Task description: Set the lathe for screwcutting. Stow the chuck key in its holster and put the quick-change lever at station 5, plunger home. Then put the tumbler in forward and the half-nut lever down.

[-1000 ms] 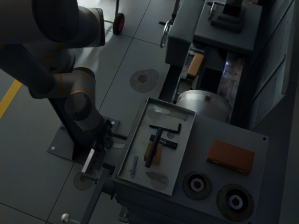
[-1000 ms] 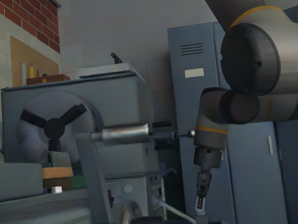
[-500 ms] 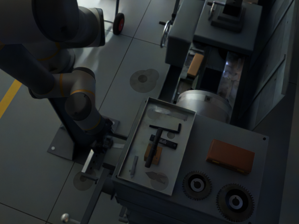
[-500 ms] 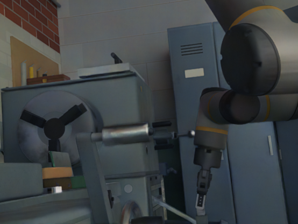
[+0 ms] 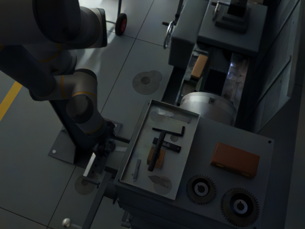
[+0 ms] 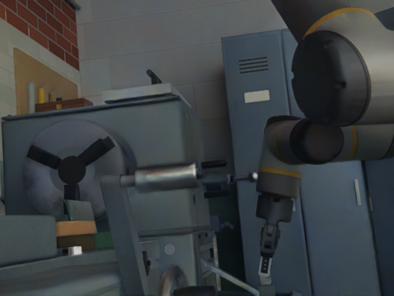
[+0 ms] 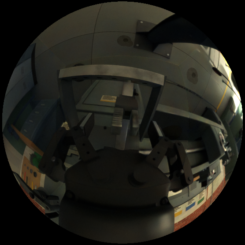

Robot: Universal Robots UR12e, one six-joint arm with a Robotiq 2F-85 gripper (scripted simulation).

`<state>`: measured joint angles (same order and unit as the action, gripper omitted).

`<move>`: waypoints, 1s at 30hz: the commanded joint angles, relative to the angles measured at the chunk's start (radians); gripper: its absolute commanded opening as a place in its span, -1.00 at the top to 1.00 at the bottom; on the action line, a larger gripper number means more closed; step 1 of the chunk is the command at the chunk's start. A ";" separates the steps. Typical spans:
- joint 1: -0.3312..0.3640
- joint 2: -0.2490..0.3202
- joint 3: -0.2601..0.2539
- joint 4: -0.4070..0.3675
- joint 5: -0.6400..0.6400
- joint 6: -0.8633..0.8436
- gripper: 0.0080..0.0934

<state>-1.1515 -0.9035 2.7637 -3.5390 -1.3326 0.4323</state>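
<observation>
The black chuck key [image 5: 157, 147] rests in the orange holster block [image 5: 155, 158] in the tray on top of the headstock. My gripper [image 7: 121, 128] hangs low in front of the headstock, pointing down, and it is open and empty just above the quick-change lever's knurled handle [image 7: 117, 120]. The lever sits under a grey bar with a row of holes [image 7: 112, 74]. In the second side camera the gripper [image 6: 266, 270] is beside the lathe's front face. The tumbler and half-nut levers are not clear to me.
The tray [image 5: 160, 147] also holds a hex key, a black gauge and a tool bit. An orange case [image 5: 234, 159] and two gears [image 5: 220, 198] lie on the headstock. The chuck [image 6: 71, 170] faces the carriage. A ball-end lever [image 6: 241, 176] sticks out near my wrist. Blue lockers [image 6: 320, 213] stand behind.
</observation>
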 commanded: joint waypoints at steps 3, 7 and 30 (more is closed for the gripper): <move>-0.001 -0.006 0.001 0.004 0.000 -0.001 -1.00; -0.005 -0.028 0.006 0.022 0.001 -0.005 -1.00; -0.043 -0.260 0.041 0.228 0.005 -0.044 -1.00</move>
<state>-1.1949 -1.1649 2.8050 -3.3097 -1.3281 0.3879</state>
